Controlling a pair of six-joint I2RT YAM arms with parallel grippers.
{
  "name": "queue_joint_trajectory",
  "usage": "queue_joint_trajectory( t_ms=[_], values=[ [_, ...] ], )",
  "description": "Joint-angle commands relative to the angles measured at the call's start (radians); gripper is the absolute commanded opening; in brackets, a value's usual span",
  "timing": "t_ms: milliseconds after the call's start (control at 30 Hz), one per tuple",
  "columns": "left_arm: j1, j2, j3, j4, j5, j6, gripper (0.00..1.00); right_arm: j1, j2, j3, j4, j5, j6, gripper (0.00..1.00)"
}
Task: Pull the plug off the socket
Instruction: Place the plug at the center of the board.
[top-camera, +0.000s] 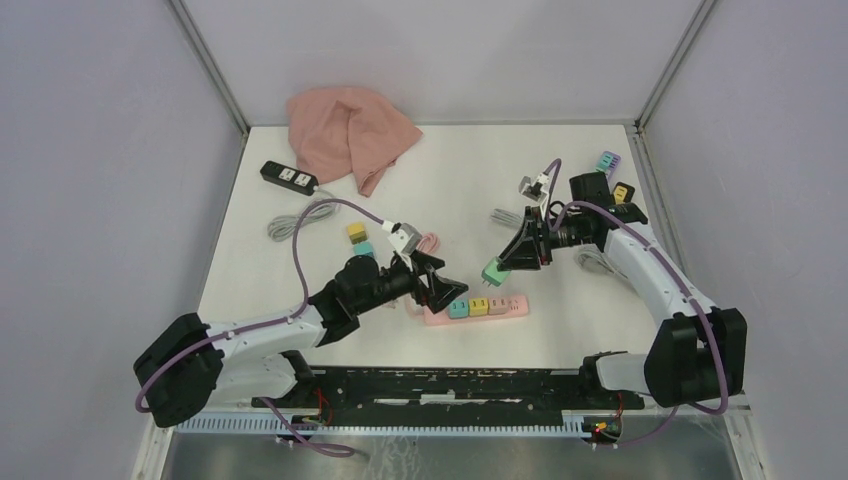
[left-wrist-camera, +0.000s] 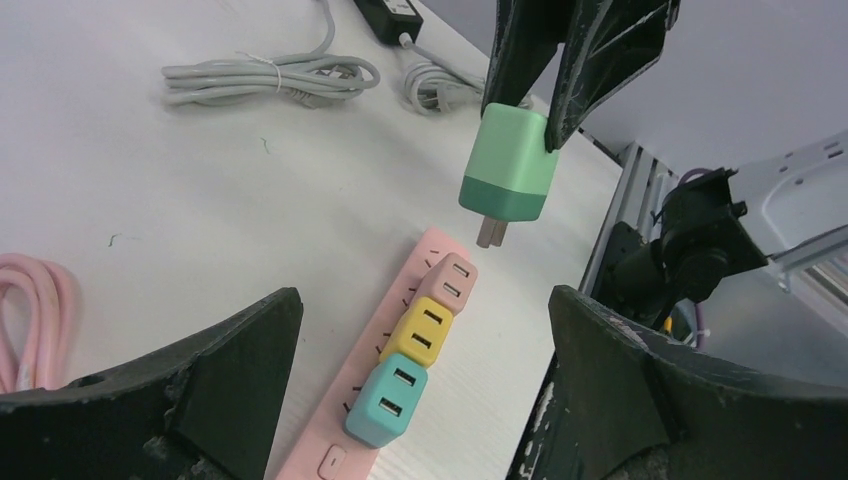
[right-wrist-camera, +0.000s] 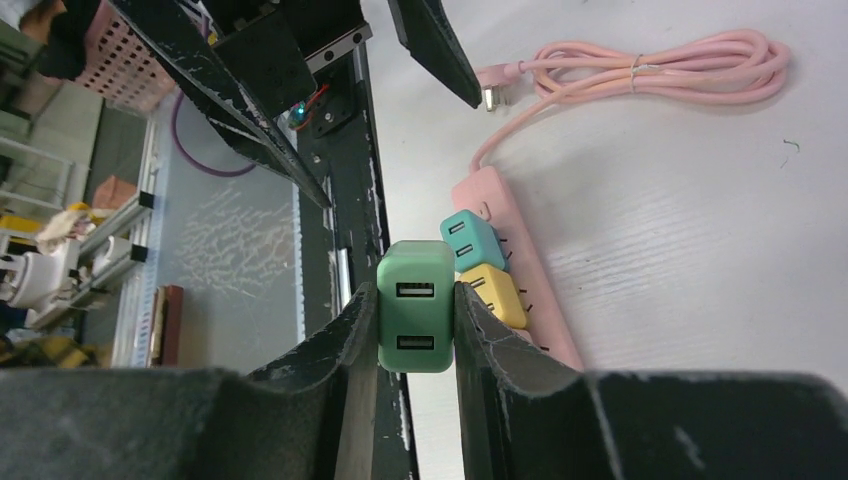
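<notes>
The right gripper (right-wrist-camera: 416, 330) is clamped on 2 sides of the green plug (right-wrist-camera: 416, 305), which hangs in the air with its prongs clear of the pink power strip (top-camera: 515, 302), just above the strip's right part. The left gripper (top-camera: 450, 278) stands wide with nothing between its fingers, over the strip's left end, where a teal plug (left-wrist-camera: 388, 400), a yellow plug (left-wrist-camera: 420, 330) and a pink plug (left-wrist-camera: 450, 282) sit in a row of 3. Farther out lie a coiled pink cable (right-wrist-camera: 640, 70), a grey cable (top-camera: 290, 222), a black power strip (top-camera: 288, 177) and a pink cloth (top-camera: 350, 135) at the back, left of centre.
</notes>
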Motion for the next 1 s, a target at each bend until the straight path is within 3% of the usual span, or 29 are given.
queue_joint_trajectory(
  t_ms=[0, 200, 400, 633, 967],
  values=[
    [0.004, -0.019, 0.072, -0.012, -0.042, -0.126, 0.99, -0.02, 0.002, -0.025, 0.216, -0.086, 0.263, 0.05],
    [0.005, -0.046, 0.083, -0.057, -0.128, -0.165, 1.0, -0.035, 0.022, -0.033, 0.284, -0.06, 0.359, 0.06],
    [-0.004, 0.0, 0.193, -0.271, -0.183, -0.184, 0.96, -0.041, 0.045, -0.033, 0.302, -0.048, 0.39, 0.08],
    [-0.114, 0.049, 0.311, -0.475, -0.424, -0.119, 0.96, -0.056, 0.052, -0.033, 0.306, -0.05, 0.4, 0.08],
    [-0.235, 0.118, 0.429, -0.526, -0.549, -0.056, 0.95, -0.064, 0.063, -0.036, 0.324, -0.052, 0.426, 0.08]
  ],
)
